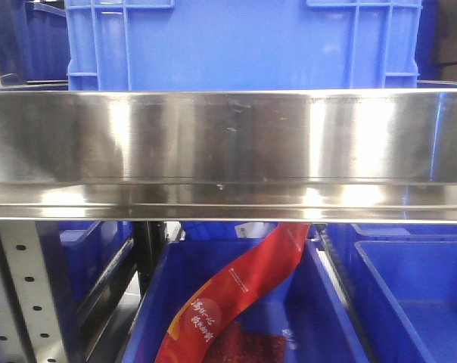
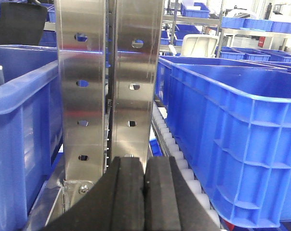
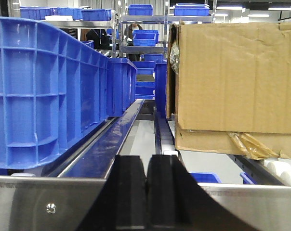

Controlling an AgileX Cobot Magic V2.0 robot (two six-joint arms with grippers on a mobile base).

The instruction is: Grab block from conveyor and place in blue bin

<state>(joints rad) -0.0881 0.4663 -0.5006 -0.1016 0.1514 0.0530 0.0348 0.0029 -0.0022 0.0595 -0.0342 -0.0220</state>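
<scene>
Block is nowhere in view from any camera, so neither arm has anything to reach for yet. Left gripper [image 2: 144,192] and right gripper [image 3: 146,192] both sit pressed closed on nothing; each should open before any approach. Beyond them stand a steel rail [image 1: 228,144] and blue bins [image 2: 242,134].

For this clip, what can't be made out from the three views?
- Block: in no view.
- Front view: steel shelf crosses the middle of the frame, hiding part of the blue bin behind it.
- Red packet: top hidden behind the shelf.
- Cardboard box: cut off at the right edge.
</scene>
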